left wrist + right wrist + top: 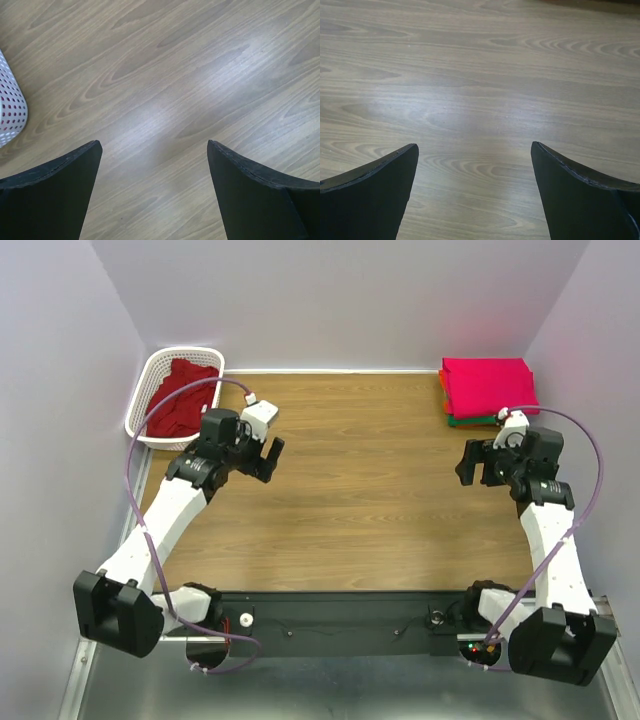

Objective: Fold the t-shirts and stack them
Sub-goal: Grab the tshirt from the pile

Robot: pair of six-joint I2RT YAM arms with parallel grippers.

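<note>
left gripper point(154, 146) gaped wide, empty | right gripper point(474, 146) gaped wide, empty | crimson t-shirt point(180, 398) lay in lattice basket point(138, 405) | folded t-shirt stack point(488, 385) sat far-right

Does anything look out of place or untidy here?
Nothing is spilled or damaged. Only the dark red t-shirt lies crumpled, unfolded, in the white basket at far left; the folded stack at far right is neat.

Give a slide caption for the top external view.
Left pincer and right pincer open above wooden table; crimson cloth shirt in white lattice basket.
</note>
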